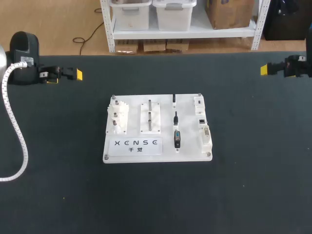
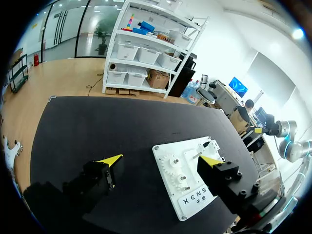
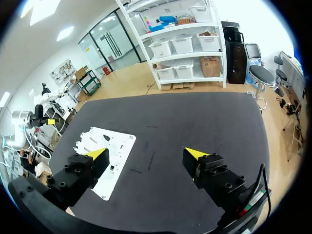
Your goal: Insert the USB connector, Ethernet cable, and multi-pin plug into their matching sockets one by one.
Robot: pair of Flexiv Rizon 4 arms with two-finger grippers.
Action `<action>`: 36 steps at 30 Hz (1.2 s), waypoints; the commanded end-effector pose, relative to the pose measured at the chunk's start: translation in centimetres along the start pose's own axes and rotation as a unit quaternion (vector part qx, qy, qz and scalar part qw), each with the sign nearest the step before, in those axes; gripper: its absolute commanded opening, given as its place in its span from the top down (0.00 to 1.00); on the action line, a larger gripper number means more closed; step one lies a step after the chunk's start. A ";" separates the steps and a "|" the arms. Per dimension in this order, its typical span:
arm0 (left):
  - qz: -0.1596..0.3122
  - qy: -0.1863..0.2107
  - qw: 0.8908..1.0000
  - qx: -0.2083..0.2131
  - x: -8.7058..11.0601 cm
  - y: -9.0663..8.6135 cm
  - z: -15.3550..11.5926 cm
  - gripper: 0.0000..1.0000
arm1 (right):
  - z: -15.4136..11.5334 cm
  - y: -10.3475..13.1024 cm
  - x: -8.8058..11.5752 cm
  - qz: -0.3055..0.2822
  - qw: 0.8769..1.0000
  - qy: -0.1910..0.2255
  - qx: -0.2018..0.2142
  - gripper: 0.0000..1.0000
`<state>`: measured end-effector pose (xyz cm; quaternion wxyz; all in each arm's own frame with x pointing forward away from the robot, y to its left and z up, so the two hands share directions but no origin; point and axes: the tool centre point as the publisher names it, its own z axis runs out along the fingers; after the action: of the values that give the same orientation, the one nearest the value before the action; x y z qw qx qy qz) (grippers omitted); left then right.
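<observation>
A white practice board [image 1: 161, 157] lies flat in the middle of the black table. Its right half carries a black USB connector [image 1: 177, 139], a thin black plug [image 1: 175, 117] behind it and a column of white sockets [image 1: 204, 124] along the right edge. My left gripper [image 1: 65, 77] hovers open at the table's far left, well away from the board. My right gripper [image 1: 278, 66] hovers open at the far right. Nothing sits between the spread fingers of the left gripper [image 2: 160, 160], with the board [image 2: 187, 195] ahead. The right gripper [image 3: 146, 154] is equally empty, the board [image 3: 119, 146] ahead of it.
White gears [image 1: 118, 117] and a block with upright pegs [image 1: 151, 117] fill the board's left half. A white ribbed hose [image 1: 19, 141] from my left arm curves over the table's left side. Black tabletop [image 1: 253, 185] surrounds the board.
</observation>
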<state>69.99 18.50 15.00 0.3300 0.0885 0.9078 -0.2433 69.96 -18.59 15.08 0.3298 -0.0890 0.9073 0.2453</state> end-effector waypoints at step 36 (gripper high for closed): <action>0.000 0.000 1.000 0.000 0.0 0.0 0.0 0.00 | 15.4 17.0 1.8 -0.004 0.951 0.214 0.222 0.00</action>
<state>69.99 18.50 14.99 0.3299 0.0885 0.9078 -0.2432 71.09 3.19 11.11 0.1286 -0.0727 0.9878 0.0484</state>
